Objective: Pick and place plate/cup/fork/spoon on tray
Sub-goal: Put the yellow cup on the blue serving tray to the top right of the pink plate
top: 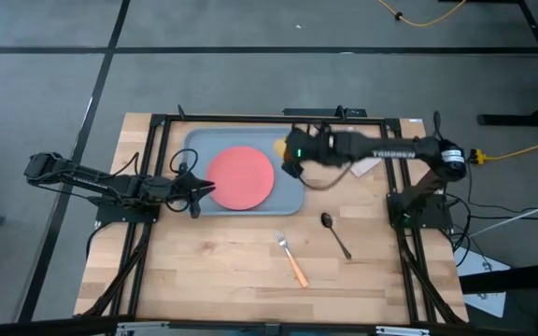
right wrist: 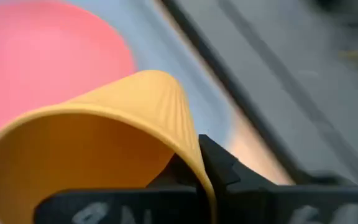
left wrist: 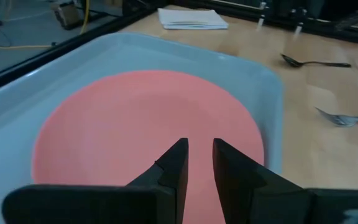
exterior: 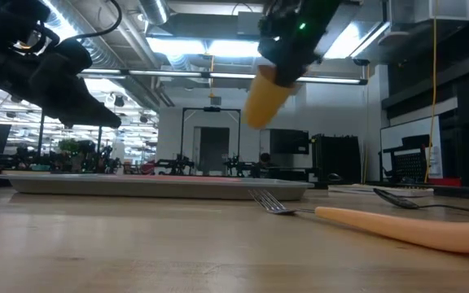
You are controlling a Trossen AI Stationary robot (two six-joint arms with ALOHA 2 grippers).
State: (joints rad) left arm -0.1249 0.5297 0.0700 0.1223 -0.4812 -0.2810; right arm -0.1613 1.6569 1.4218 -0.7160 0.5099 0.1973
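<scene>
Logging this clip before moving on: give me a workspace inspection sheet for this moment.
Surface: wooden table, black frame rails.
Job's things: plate lies on tray; cup held in the air above the tray's far right corner; fork and spoon on the wood.
Clutter: white napkin beside tray.
Grippers: right gripper shut on cup; left gripper slightly open over plate's edge.
Cables: yellow cable on floor.
Surroundings: lab room, no people seen.

Light: bright and even from overhead, with ceiling strips glaring at the top of the low view.
Shadows: soft, short on the tabletop [top: 222, 271].
Blur: the background is smeared in the right wrist view; the near fork [exterior: 397, 224] is soft.
</scene>
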